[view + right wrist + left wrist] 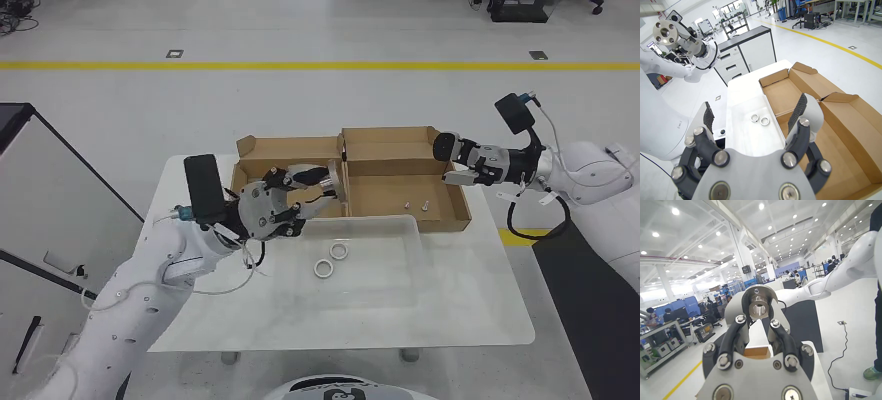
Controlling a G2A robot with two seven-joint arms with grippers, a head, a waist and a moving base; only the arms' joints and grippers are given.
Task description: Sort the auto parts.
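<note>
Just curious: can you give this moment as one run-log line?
left gripper: shut on metal hub | right gripper: open, empty | white tray: two rings

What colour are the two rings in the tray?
The rings are silver, best in right wrist view.

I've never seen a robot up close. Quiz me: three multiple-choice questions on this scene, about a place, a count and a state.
1. Where do the metal rings lie? A) white tray B) cardboard box C) floor
2. How many rings are there? A) one B) two C) four
3. The right gripper is: A) open B) shut on a ring C) shut on a bolt
Answers: 1 A, both lie inside the tray; 2 B, two side by side; 3 A, its fingers stand apart, empty.
</note>
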